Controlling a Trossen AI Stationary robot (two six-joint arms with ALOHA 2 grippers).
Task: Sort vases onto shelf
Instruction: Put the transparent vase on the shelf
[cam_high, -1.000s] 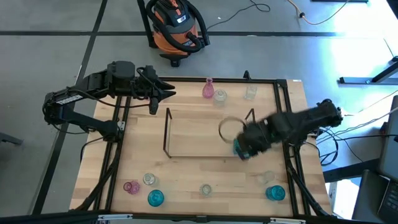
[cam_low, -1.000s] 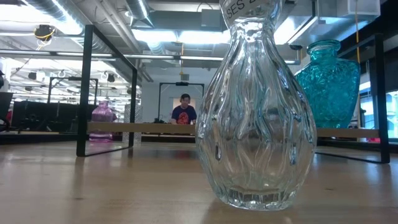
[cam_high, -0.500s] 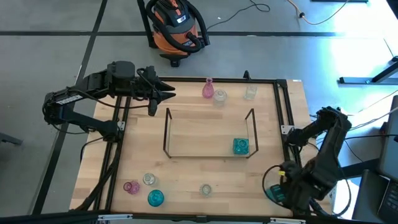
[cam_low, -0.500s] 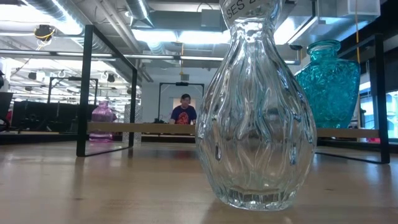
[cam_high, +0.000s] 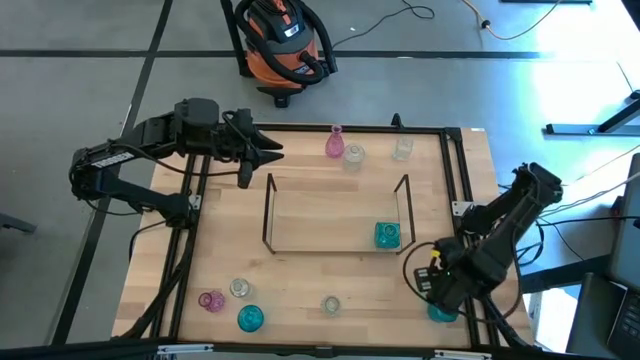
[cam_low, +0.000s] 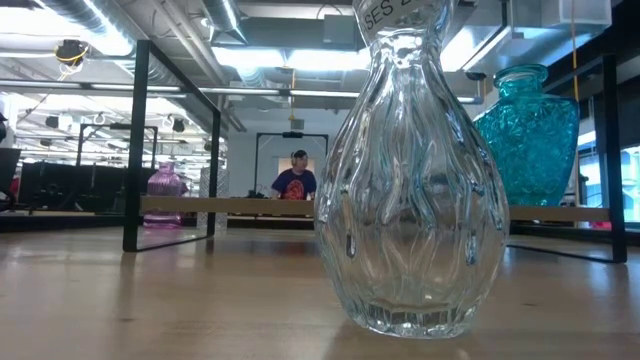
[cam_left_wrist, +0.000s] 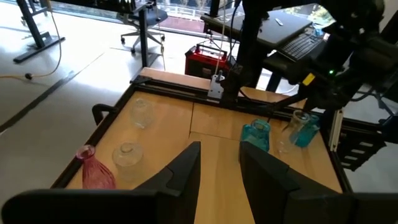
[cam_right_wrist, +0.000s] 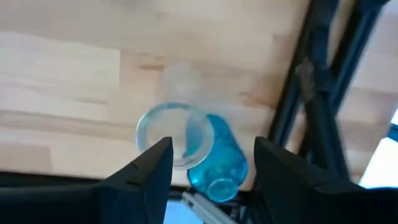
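Observation:
My right gripper (cam_right_wrist: 211, 171) is open and points down over the table's near right corner. A clear vase (cam_right_wrist: 175, 142) and a teal vase (cam_right_wrist: 219, 167) stand on the wood beneath its fingers, and it touches neither. In the high view this gripper (cam_high: 436, 284) hides most of that teal vase (cam_high: 441, 313). Another teal vase (cam_high: 387, 235) stands on its base at the right end of the wire shelf (cam_high: 268, 212). My left gripper (cam_high: 266, 153) is open and waits above the far left corner.
A pink vase (cam_high: 334, 143) and two clear ones (cam_high: 354, 153) (cam_high: 402, 148) stand by the far edge. A pink (cam_high: 211, 300), a clear (cam_high: 240, 288), a teal (cam_high: 250, 318) and another clear vase (cam_high: 331, 305) stand along the near edge. A black frame rail (cam_high: 463, 190) edges the table.
My right gripper has left the teal vase standing on the shelf's right end. It swung toward the table's near right corner and then came back a little toward the left. It now hovers over the two vases there. The vase on the shelf has stayed put.

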